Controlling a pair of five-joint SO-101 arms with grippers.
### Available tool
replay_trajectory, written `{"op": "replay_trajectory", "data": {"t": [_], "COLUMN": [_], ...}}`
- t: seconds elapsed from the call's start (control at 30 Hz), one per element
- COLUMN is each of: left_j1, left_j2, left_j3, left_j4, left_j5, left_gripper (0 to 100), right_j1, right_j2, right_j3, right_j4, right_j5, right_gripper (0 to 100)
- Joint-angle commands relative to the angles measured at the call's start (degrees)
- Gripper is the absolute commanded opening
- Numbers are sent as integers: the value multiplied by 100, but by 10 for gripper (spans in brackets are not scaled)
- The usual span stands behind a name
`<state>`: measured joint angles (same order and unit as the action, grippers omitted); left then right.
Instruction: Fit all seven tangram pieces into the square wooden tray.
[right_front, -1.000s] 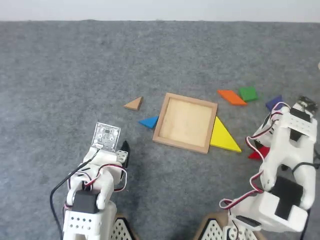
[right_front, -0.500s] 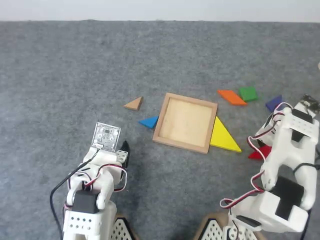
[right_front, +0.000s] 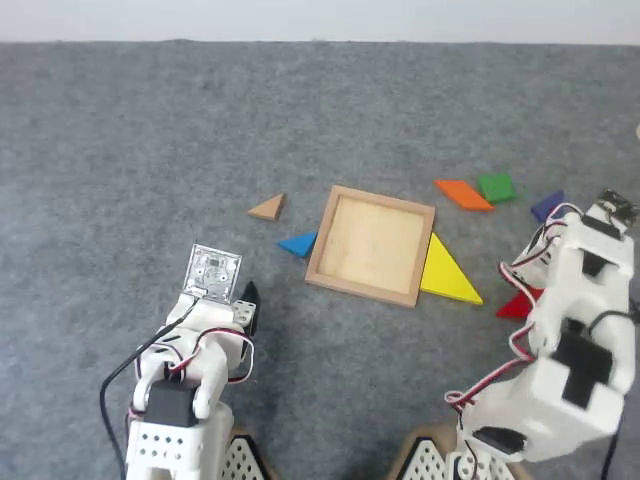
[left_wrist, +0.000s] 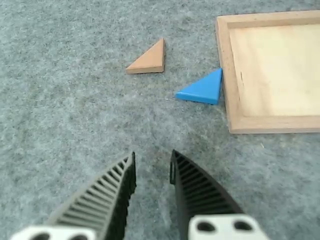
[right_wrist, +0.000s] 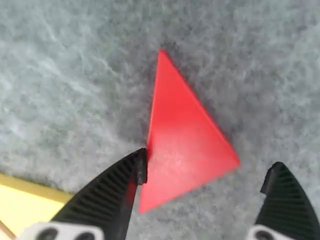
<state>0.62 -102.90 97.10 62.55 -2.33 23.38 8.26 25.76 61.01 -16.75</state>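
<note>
1. The tray (right_front: 360, 290) lies flat on the mat (right_front: 150, 150), turned slightly askew.
2. The right gripper (right_wrist: 207, 170) hangs over the red triangle (right_wrist: 182, 140) with its fingers wide apart astride it. One fingertip (right_wrist: 139, 165) is at the triangle's long edge, and the opposite corner points toward the other finger.
3. The red triangle lies on the mat near the yellow triangle (right_front: 447, 273), apart from the tray.
4. The yellow triangle touches the tray's rim on the right arm's side.
5. The blue triangle (left_wrist: 202, 89) touches the opposite rim, its sharp tip pointing away from the tray. The tan triangle (left_wrist: 150, 60) lies beyond it.
6. The parallelogram (right_front: 464, 194), the square (right_front: 496, 187) and the purple piece (right_front: 547, 206) lie past the tray's far corner.
7. The left gripper (left_wrist: 152, 160) sits low over the mat, its fingers narrowly apart.
</note>
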Motion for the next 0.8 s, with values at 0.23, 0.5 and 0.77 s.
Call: {"op": "replay_trajectory", "data": {"t": [0.23, 0.5, 0.77], "left_j1": [35, 35, 35], "left_j2": [-79, -79, -79], "left_j3": [-66, -66, -66], "left_j4": [18, 18, 18], "left_j5": [44, 44, 44], "left_gripper": [108, 108, 108], "right_j1": [75, 57, -31], "right_j2": [1191, 1253, 1253], "right_j3": [-1407, -1371, -1363], "right_j4": [514, 708, 690], "right_j5": [-44, -44, -53], "right_gripper": [362, 361, 232]}}
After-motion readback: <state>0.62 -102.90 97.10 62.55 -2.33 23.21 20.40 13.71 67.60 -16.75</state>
